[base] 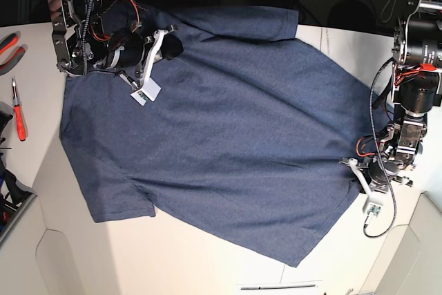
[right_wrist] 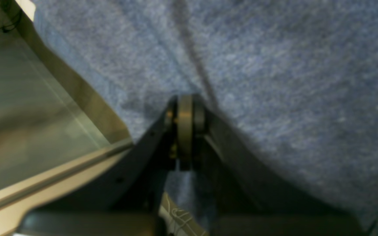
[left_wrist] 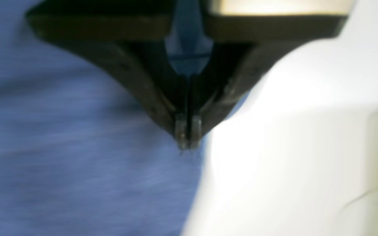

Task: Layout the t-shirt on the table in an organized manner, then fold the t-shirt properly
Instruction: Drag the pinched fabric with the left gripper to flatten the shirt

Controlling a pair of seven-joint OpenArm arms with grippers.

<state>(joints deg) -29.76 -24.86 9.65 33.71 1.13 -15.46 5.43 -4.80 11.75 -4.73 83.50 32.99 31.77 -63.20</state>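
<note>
The navy-blue t-shirt (base: 228, 129) lies spread flat across the white table (base: 331, 43), its plain side up and no lettering showing. At the top left of the base view my right gripper (base: 166, 46) is shut on the cloth. In the right wrist view creases run into its shut tips (right_wrist: 185, 109) on the t-shirt (right_wrist: 274, 82). My left gripper (base: 347, 164) sits at the shirt's right edge. In the blurred left wrist view its tips (left_wrist: 188, 136) are pressed together at the border between t-shirt (left_wrist: 61, 147) and table (left_wrist: 290, 147), with blue cloth between the jaws.
A red-handled screwdriver (base: 18, 112), red pliers (base: 7, 45) and dark tools (base: 10, 191) lie along the table's left edge. Cables hang from both arms. A table edge (right_wrist: 61, 167) with a lower surface beyond it shows in the right wrist view.
</note>
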